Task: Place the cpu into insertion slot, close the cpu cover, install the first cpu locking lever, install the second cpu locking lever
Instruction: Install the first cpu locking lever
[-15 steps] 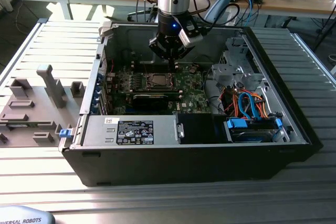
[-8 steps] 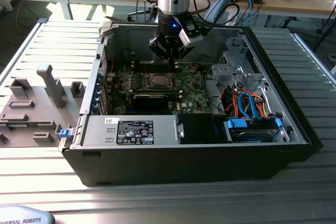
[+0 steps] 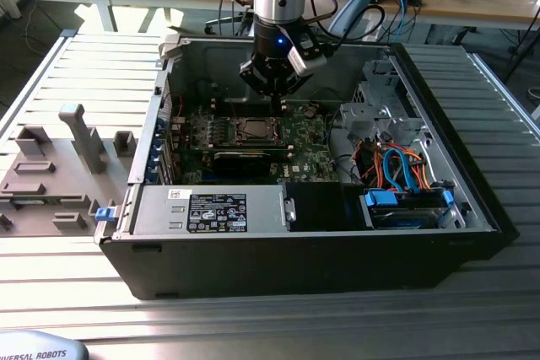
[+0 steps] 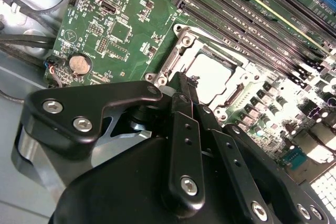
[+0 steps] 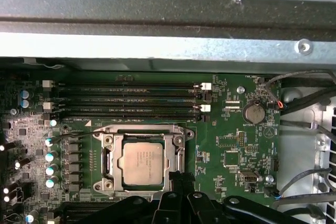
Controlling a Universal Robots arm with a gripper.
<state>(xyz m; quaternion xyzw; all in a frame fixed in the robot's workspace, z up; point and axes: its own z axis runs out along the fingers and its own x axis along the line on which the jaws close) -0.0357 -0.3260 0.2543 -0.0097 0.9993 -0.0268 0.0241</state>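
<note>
Sitting already in slot [image 5: 143, 162]: cpu [image 5: 142, 163], cover [image 5: 107, 156] lying around it. Gripper [image 4: 185, 85] hovering at socket's 6 o'clock edge in first wrist view, fingers nearly together, gripping nothing. Judging cover thin, springy metal; taking by edge only.

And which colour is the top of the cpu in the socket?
Silver-grey metal; the cpu shows best in the first wrist view, seated in the socket on green board.

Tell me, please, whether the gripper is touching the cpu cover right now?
Cannot tell. In the second wrist view the gripper tips end right at the cpu cover edge, hiding any gap; the first wrist view shows the same overlap.
</note>
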